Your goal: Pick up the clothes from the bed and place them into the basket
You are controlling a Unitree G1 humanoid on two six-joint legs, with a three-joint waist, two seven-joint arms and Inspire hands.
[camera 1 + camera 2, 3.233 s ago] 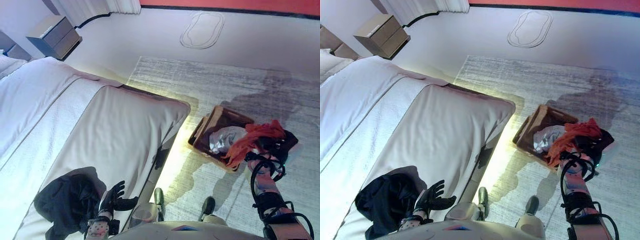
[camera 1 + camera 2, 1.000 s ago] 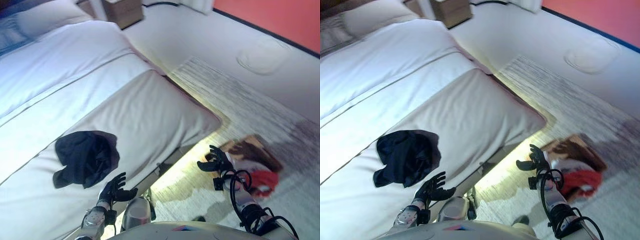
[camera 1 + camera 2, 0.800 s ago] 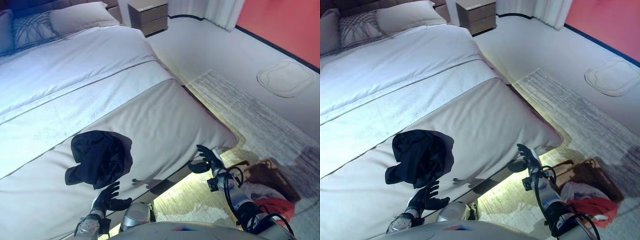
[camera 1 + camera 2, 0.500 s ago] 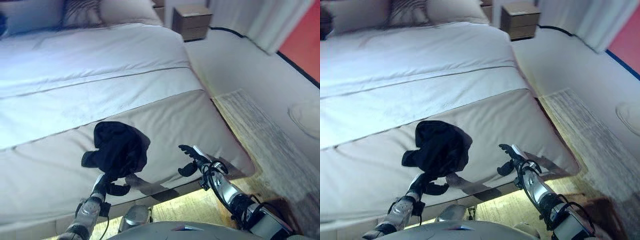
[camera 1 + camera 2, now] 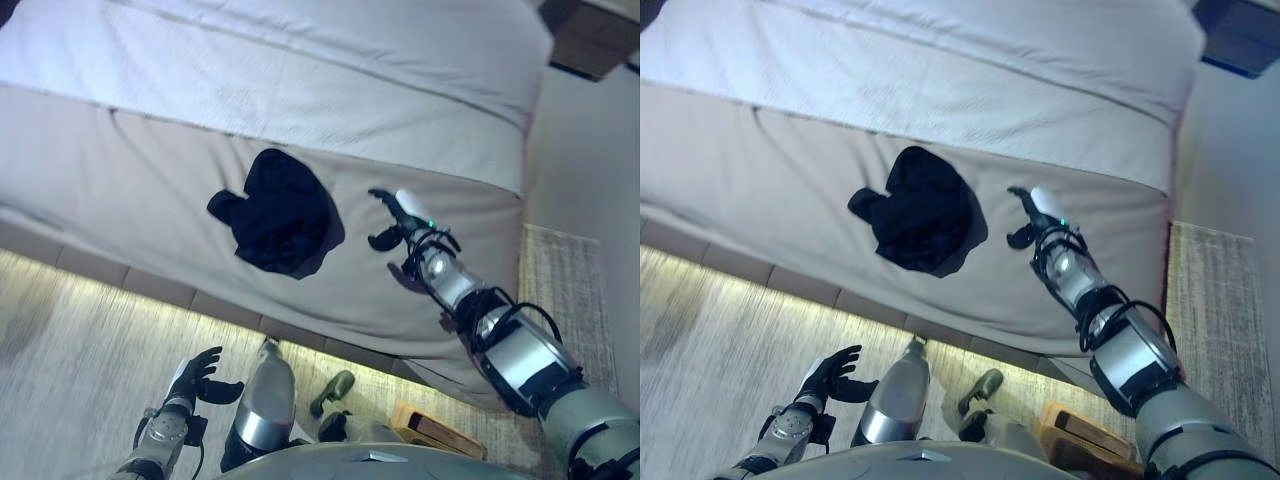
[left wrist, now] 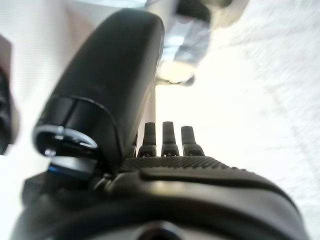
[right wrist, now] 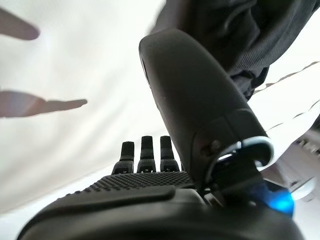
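Left eye view showed the left robot hand (image 5: 197,376) low at the left, over the pale rug (image 5: 70,370) beside the bed, its fingers spread loosely and nothing in them; its own wrist view showed straight fingertips (image 6: 169,136) past the thumb, with only bright floor beyond. Further right, on the beige cover (image 5: 120,190) at the foot of the bed (image 5: 300,70), lay the dark clothes (image 5: 278,210), a crumpled black heap resting alone on the cover, touched by neither hand. Just right of that heap, apart from it, the right robot hand (image 5: 392,220) hung above the cover at the end of the outstretched right arm, fingers relaxed and parted, holding nothing; the right wrist view showed its straight fingers (image 7: 145,150) over the pale cover, with the dark cloth (image 7: 240,35) beyond the thumb. Near the bottom edge, right of centre, a corner of the brown basket (image 5: 432,430) showed on the floor, well apart from the clothes. At the upper right corner stood a dark nightstand (image 5: 590,40) beside the bed.
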